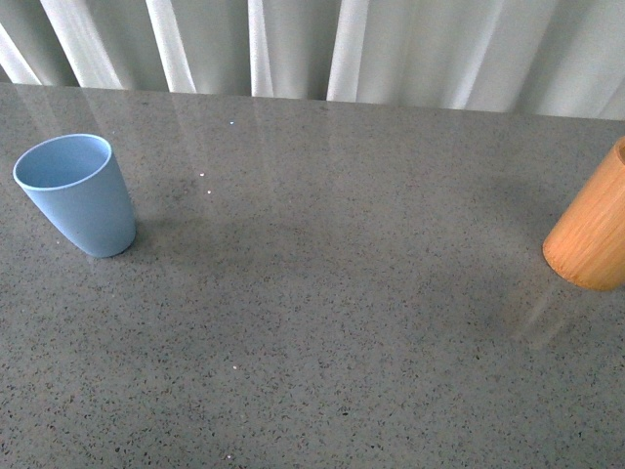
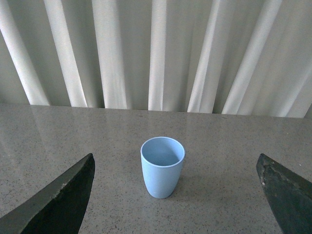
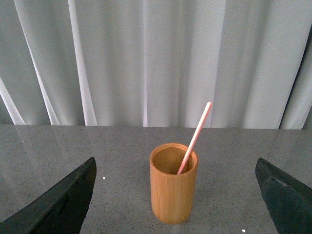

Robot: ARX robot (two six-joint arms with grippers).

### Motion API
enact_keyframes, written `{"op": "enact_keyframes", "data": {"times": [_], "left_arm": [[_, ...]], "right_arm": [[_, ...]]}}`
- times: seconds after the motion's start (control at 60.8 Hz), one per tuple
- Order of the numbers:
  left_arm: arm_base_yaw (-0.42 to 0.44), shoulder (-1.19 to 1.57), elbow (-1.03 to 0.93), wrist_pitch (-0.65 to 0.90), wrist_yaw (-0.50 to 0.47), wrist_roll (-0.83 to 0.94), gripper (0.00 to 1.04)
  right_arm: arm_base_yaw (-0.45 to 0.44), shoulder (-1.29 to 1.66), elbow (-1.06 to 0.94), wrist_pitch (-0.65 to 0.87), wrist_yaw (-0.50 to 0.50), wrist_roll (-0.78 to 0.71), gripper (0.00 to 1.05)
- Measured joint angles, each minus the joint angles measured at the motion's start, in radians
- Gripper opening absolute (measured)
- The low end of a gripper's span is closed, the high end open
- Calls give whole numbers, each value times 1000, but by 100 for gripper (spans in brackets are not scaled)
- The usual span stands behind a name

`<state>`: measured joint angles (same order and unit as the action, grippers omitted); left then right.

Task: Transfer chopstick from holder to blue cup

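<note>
My left end effector (image 2: 175, 156) is spread wide, with the light-blue plastic cup (image 1: 75, 193) ahead between its fingers and untouched. That cup stands upright at ten o'clock on the grey speckled stone table (image 1: 322, 313). At three o'clock stands the cylindrical bamboo holder (image 1: 596, 234), the slim pink chopstick (image 3: 196, 136) tilted inside it. My right end effector (image 3: 175, 159) is wide too, holding nothing.

cup (image 1: 76, 200): no text, brand or number can be read
holder (image 3: 173, 190): plain wood, no label can be read
chopstick (image 3: 197, 131): no print can be read
table (image 1: 342, 293): speckled surface, no sign
curtain (image 2: 156, 53): no writing
</note>
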<state>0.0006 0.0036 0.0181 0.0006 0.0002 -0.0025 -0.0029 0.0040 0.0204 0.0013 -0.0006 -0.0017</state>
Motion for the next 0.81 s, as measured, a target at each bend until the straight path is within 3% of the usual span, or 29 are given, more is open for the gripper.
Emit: {"op": "enact_keyframes", "data": {"times": [0.74, 0.773, 0.806], "left_arm": [[0, 0, 0, 0, 0, 0, 98], [-10, 41, 28, -79, -26, -26, 98], [-33, 175, 119, -271, -68, -91, 98]], "right_arm": [[0, 0, 0, 0, 0, 0, 95], [0, 0, 0, 0, 0, 0, 95], [0, 0, 0, 0, 0, 0, 95]]}}
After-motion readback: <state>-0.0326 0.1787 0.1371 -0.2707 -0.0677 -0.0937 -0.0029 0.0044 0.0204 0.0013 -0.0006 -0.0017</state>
